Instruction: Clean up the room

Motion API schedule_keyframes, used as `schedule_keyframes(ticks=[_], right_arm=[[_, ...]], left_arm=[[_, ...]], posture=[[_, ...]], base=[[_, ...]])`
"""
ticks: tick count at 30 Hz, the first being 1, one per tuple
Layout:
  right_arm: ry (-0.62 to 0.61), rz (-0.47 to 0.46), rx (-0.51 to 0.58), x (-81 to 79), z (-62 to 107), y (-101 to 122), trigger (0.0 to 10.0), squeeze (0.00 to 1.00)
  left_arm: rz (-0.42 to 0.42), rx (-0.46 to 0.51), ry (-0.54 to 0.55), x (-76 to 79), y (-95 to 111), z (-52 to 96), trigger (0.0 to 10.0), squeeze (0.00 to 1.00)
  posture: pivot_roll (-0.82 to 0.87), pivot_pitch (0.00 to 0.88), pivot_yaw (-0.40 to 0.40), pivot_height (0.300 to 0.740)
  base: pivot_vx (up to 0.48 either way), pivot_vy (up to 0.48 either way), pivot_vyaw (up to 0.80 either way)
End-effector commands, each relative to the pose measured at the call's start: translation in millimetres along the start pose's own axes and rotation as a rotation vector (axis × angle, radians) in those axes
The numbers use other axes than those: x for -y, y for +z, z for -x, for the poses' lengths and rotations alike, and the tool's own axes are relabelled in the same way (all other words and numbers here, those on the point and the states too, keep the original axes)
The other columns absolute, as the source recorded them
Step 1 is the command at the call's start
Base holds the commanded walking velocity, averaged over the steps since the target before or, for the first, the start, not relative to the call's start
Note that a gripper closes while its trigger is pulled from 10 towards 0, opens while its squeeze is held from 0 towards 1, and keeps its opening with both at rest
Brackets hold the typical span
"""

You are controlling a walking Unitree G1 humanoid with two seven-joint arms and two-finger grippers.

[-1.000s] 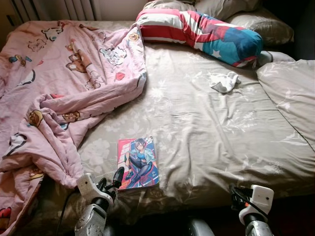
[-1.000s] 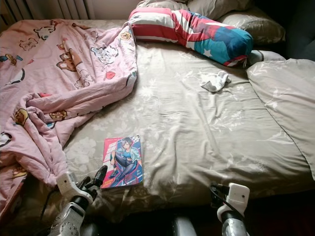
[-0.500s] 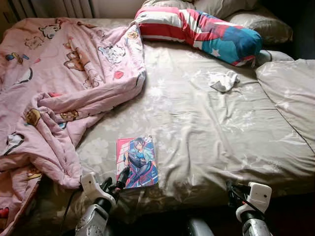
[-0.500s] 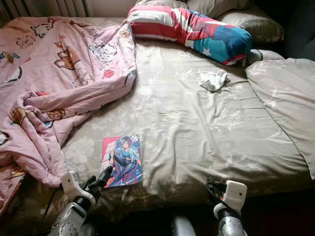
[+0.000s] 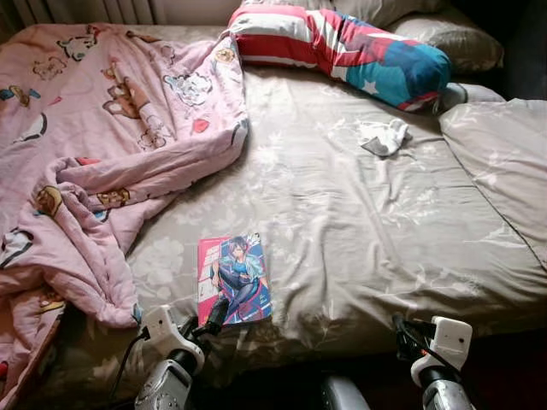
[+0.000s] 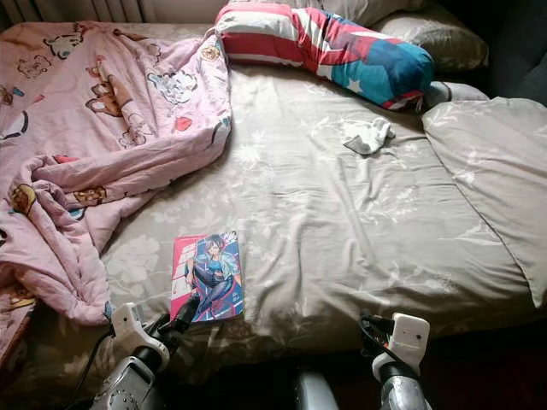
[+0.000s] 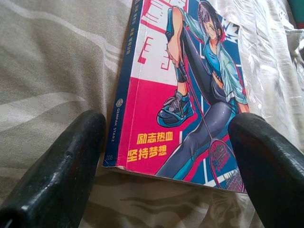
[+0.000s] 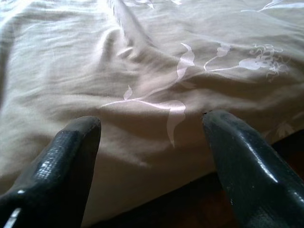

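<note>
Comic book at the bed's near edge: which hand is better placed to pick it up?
Left. The left hand is open right at the comic book; the right hand sits far along the bed edge.

The book [image 7: 190, 95] cover carries yellow Chinese text: 励志热血, and under it 坚持梦想. Its dark spine reads "GEMPAK STARZ".
</note>
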State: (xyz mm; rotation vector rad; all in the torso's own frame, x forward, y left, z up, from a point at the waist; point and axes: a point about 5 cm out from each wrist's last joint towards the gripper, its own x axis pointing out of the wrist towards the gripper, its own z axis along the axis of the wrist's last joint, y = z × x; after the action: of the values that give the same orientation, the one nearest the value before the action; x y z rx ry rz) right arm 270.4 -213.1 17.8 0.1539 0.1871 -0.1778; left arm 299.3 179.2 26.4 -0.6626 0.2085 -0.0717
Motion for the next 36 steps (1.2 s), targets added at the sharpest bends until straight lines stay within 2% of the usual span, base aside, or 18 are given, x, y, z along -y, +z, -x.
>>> schedule_keyframes(ticks=[1,8,13,14,17,23,24,25,26,27,28,36], right_arm=[[-0.014,0.010,-0.020,7.6,4.8,-4.1,10.0,0.00],[-0.008,0.013,-0.025,7.5,4.6,-3.8,10.0,0.00],[-0.006,0.014,-0.030,8.1,4.9,-4.5,10.0,0.00],[-0.005,0.014,-0.035,8.7,5.2,-5.4,10.0,0.00],[-0.004,0.016,-0.041,9.7,5.9,-6.8,10.0,0.00],[-0.002,0.019,-0.051,10.2,7.1,-8.3,10.0,0.00],[-0.001,0.020,-0.052,10.2,7.2,-8.5,10.0,0.00],[-0.001,0.020,-0.052,10.2,7.2,-8.5,10.0,0.00],[-0.001,0.022,-0.054,10.2,7.4,-8.7,10.0,0.00],[0.000,0.022,-0.054,10.2,7.4,-8.7,10.0,0.00],[0.000,0.022,-0.054,10.2,7.4,-8.8,10.0,0.00],[0.003,0.025,-0.065,9.6,7.1,-9.9,10.0,0.00]], left_arm=[[0.050,-0.059,0.003,-3.1,-16.7,5.7,10.0,0.00],[0.067,-0.085,-0.003,-3.7,-24.0,7.6,10.0,0.00],[0.119,-0.087,-0.005,-3.1,-26.3,6.8,10.0,0.00],[0.155,-0.097,-0.003,-3.8,-29.0,7.1,10.0,0.00],[0.195,-0.111,0.005,-4.9,-33.5,8.0,10.0,0.00],[0.209,-0.139,-0.025,-1.1,-37.3,6.8,9.9,0.00],[0.204,-0.145,-0.030,-0.6,-38.2,6.7,8.0,0.00],[0.204,-0.145,-0.030,-0.6,-38.2,6.7,8.0,0.00],[0.188,-0.160,-0.038,0.5,-40.1,6.7,2.5,0.00],[0.187,-0.160,-0.039,0.5,-40.3,6.7,2.5,0.00],[0.186,-0.162,-0.044,0.9,-40.5,6.6,0.0,0.00],[0.107,-0.215,-0.085,3.3,-46.9,9.0,0.0,0.00]], posture=[[-0.07,0.278,-0.128,0.587],[-0.07,0.280,-0.133,0.587],[-0.08,0.281,-0.136,0.587],[-0.08,0.282,-0.138,0.587],[-0.08,0.286,-0.140,0.587],[-0.09,0.290,-0.144,0.587],[-0.09,0.292,-0.145,0.587],[-0.09,0.292,-0.145,0.587],[-0.09,0.293,-0.146,0.587],[-0.09,0.293,-0.146,0.587],[-0.09,0.294,-0.147,0.587],[-0.09,0.295,-0.148,0.587]], base=[[0.000,0.000,0.00],[0.000,0.000,0.00],[0.000,0.000,0.00],[0.000,0.000,0.00],[0.000,0.000,0.00],[0.000,0.000,0.00],[0.000,0.000,0.00],[0.000,0.000,0.00],[0.000,0.000,0.00],[0.000,0.000,0.00],[0.000,0.000,0.00],[0.000,0.000,0.00]])
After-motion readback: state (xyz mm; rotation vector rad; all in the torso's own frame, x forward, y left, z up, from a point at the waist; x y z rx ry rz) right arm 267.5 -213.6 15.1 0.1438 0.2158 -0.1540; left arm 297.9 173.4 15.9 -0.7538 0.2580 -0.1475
